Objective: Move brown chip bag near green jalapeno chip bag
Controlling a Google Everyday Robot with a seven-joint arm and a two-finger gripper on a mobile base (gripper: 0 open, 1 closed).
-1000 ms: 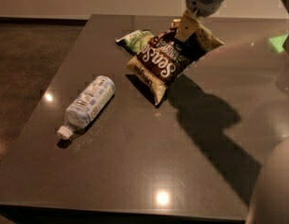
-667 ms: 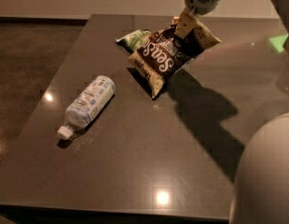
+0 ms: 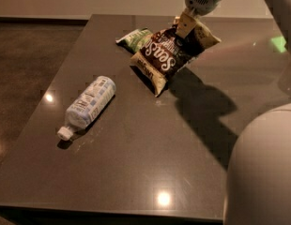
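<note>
Gripper (image 3: 187, 26) is at the top of the view, at the far side of the table (image 3: 136, 172), and it is opening at the upper edge of the brown bag (image 3: 166, 57). 1 tan finger lies across the front of the bag's top; the other finger is hidden behind it. Because the bag is still tilted up toward this point, I judge that the grip was real and not only a touch.

The brown bag slopes down from the gripper toward the left and front. Its lower corner seems to rest on the table, or is very close to it, and a wide shadow falls on the table to its right. I think the bag is partly lifted, not lying flat.

The green bag (image 3: 135, 39) lies just beside the brown bag on its left, at the far part of the table. The 2 bags are very near each other - their edges look as if they touch or overlap, but I cannot tell which.

So the main part of the task looks done: the brown bag is already near the green bag. What is left, in my judgement, is to finish opening the fingers and take the arm away.

The bottle (image 3: 89, 102) lies on its side well apart, toward the front left - it has no part here.
</note>
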